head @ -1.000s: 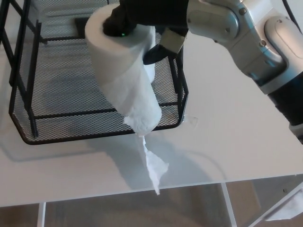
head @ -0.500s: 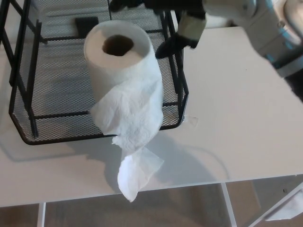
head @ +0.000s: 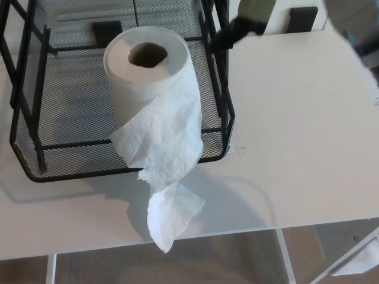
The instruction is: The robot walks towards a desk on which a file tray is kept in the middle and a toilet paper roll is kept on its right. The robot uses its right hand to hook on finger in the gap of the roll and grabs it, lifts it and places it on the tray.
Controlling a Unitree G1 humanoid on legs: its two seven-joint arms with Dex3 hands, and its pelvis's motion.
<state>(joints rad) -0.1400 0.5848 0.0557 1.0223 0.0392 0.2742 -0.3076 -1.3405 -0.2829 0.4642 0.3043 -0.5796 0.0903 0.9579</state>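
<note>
One toilet paper roll stands upright in the wire tray, its loose sheet trailing over the front rim and off the desk, so you can take the placing as done. Your right hand shows blurred beside the tray's right wall; you cannot tell the state of its fingers. Next, draw the arm clear without snagging the tray. No writing is readable.

My right hand shows only as a blurred dark shape over the desk's far edge; I cannot read its grip. The right arm smears pale above the desk's far right. My left hand is out of view.
</note>
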